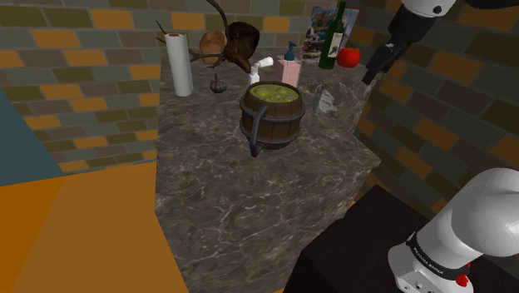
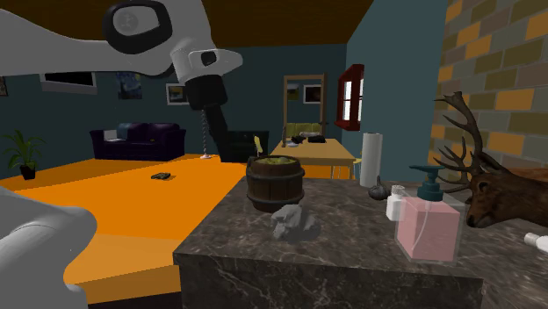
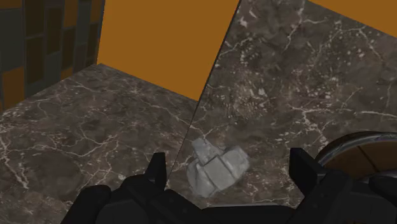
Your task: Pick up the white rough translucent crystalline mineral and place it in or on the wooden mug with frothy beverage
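— While the gripper hovers above the counter, where's the mineral?
— Lying on the marble near the mug, not touching it.
— And the fingers?
— Spread wide, gripping nothing. From the wrist, the mineral sits below, framed in the gap between them.

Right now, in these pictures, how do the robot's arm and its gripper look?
The arm is built of smooth, rounded white links. Its joints are dark, and one dark band carries small red and white marks. The gripper is all black, with a blocky body and two flat, angular fingers.
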Controlling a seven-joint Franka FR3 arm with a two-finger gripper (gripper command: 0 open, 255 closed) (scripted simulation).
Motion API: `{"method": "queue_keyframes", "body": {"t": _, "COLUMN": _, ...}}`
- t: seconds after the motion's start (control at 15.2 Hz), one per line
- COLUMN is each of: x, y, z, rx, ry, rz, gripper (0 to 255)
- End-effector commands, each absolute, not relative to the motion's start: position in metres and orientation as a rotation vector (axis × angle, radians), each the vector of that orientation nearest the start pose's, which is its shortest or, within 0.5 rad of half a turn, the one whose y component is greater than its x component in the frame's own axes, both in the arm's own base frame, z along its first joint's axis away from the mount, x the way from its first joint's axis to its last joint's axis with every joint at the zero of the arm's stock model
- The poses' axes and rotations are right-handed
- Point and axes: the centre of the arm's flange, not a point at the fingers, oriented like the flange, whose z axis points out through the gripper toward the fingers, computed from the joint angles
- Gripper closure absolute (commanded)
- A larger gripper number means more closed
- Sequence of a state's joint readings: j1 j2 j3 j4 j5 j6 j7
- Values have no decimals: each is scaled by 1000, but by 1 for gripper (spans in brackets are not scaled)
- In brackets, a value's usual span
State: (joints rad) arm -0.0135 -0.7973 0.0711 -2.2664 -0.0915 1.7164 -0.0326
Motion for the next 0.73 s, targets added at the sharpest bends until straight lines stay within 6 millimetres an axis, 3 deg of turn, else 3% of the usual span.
{"method": "queue_keyframes", "body": {"t": 0.0, "x": 317, "y": 19, "z": 652, "rx": -3256, "ry": -126, "rz": -404, "gripper": 0}}
{"method": "queue_keyframes", "body": {"t": 0.66, "x": 439, "y": -19, "z": 589, "rx": -3086, "ry": 400, "rz": -282, "gripper": 0}}
